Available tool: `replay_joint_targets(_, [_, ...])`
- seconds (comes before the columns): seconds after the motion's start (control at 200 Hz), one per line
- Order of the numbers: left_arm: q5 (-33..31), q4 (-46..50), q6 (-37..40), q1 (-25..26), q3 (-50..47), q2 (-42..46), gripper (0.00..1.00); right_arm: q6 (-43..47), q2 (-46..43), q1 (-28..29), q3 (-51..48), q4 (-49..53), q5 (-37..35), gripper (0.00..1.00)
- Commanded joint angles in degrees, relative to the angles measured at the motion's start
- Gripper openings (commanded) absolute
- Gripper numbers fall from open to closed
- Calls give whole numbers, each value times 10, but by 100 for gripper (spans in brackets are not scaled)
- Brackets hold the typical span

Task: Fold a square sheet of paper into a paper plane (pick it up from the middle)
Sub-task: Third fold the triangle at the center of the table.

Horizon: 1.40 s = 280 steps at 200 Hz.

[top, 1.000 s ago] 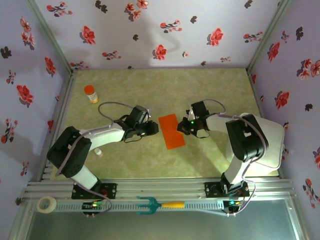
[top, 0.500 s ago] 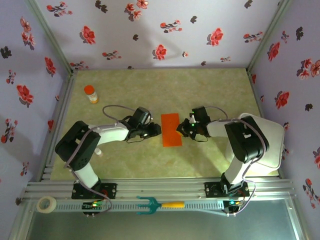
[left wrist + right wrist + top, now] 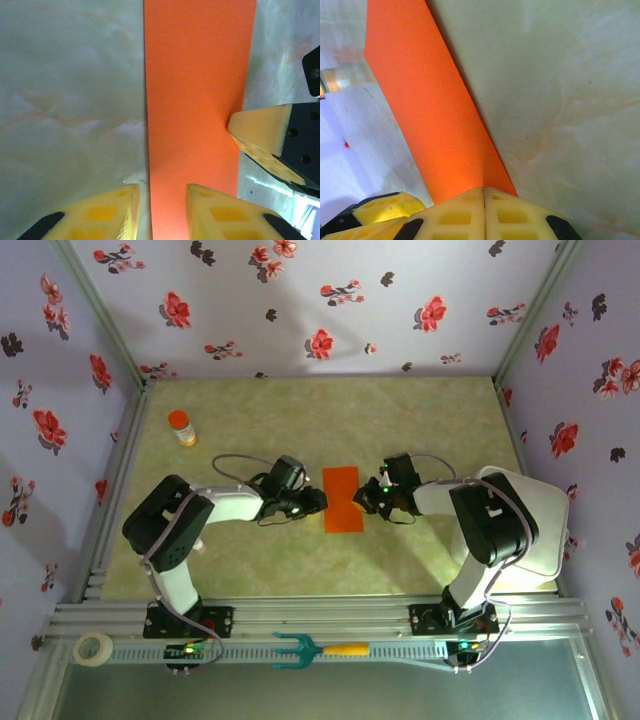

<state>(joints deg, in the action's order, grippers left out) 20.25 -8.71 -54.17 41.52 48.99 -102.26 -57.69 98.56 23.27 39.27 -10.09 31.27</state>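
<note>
I'm holding left gripper [image 3: 162, 192] part-open, straddling one long edge | right gripper [image 3: 484, 192] is sitting closed, apparently pinching the opposite edge | the square sheet of paper [image 3: 341, 499], folded into a strip, is lying between both claws, long axis crosswise to them, neither nearer | capped bottle [image 3: 181, 427] is standing well beyond left claw, contents unreadable

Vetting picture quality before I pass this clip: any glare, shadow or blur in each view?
Top external: even soft light, faint shadows on the back wall, the sheet of paper slightly soft. Left wrist: paper crisp, a glare streak on the table lower right. Right wrist: pale washed-out reflection at left, dark shadow along the paper's right edge.
</note>
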Motion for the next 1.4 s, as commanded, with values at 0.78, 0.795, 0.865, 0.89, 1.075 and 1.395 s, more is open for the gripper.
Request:
replay_joint_targets(0.78, [0,47,-1,8,43,-27,28,1,7,6,-19,53,-34,8])
replay_joint_targets(0.795, [-3,53,2,9,43,-25,28,1,7,6,-20,53,-34,8])
replay_joint_targets(0.865, [-19,76,9,10,49,-18,29,1,8,6,-19,53,-34,8])
replay_joint_targets(0.89, [-23,80,10,11,49,-15,29,1,8,6,-20,53,-33,8])
replay_joint_targets(1.075, [-4,81,17,12,60,-30,31,1,8,6,-18,52,-33,8])
replay_joint_targets(1.395, [28,86,13,15,85,-61,30,1,9,6,-17,53,-32,8])
